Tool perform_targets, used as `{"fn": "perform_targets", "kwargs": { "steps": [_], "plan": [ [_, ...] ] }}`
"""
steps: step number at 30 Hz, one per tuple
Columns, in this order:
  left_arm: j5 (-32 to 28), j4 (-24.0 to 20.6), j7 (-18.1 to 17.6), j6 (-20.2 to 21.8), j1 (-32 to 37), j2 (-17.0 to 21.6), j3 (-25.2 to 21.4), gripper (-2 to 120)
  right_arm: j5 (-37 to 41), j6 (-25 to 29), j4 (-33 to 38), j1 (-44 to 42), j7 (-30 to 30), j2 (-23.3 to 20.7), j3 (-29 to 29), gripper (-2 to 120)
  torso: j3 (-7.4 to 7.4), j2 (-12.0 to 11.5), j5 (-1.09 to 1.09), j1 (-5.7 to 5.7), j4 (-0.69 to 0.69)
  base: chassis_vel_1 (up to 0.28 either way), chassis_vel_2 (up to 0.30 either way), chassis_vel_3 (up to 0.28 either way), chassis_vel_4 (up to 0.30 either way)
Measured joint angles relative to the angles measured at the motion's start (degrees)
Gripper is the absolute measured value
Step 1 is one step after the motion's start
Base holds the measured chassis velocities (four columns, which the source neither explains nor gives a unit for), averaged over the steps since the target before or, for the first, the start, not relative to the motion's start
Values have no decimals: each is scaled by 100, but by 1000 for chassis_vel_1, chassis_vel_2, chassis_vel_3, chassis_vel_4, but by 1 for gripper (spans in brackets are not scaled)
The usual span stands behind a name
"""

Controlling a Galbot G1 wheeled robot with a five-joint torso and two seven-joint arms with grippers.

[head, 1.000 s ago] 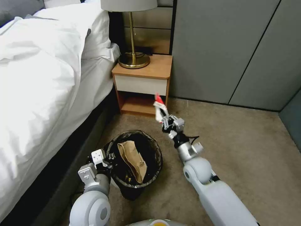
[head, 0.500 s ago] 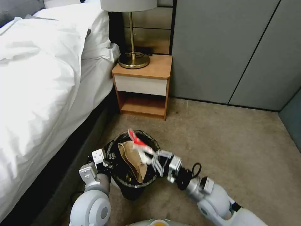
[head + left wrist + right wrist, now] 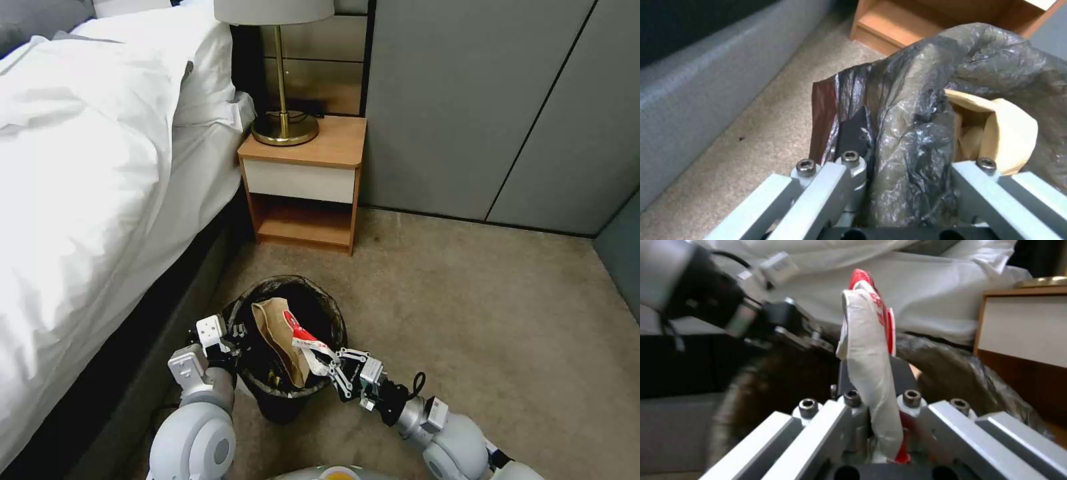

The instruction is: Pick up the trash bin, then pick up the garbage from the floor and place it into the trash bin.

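The trash bin [image 3: 272, 285], round and lined with a dark crinkled bag, stands on the carpet beside the bed. A brown paper bag [image 3: 277, 333] lies inside it. My left gripper [image 3: 223, 337] is shut on the bin's bag-covered rim [image 3: 911, 133], with one finger inside and one outside [image 3: 916, 163]. My right gripper [image 3: 333, 365] is at the bin's near right rim, shut on the garbage, a red-and-white crumpled packet [image 3: 301, 337]. The packet sticks out over the bin's opening. In the right wrist view the packet [image 3: 871, 366] stands upright between the fingers of the right gripper [image 3: 880, 400].
A bed with a white duvet [image 3: 80, 167] runs along the left, close to the bin. A wooden nightstand [image 3: 303, 180] with a brass lamp [image 3: 283, 127] stands behind. Grey cabinet doors [image 3: 480, 100] close the back. Open carpet [image 3: 500, 320] lies to the right.
My right gripper swung the packet from near the nightstand back to the bin, then lowered it over the opening. The left gripper and the bin have not moved.
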Motion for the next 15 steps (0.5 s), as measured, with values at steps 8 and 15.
{"fn": "perform_targets", "kwargs": {
  "steps": [8,15],
  "plan": [
    [38,-55,0,-10,128,-61,59,83,-237,-36,-287,171,112,224,-39,14,0,0,-1,0,0,0,0,0,0],
    [63,-131,7,-15,214,-101,125,83,-352,-74,-301,235,202,441,-114,41,0,0,0,0,0,0,0,0,0]
  ]
}}
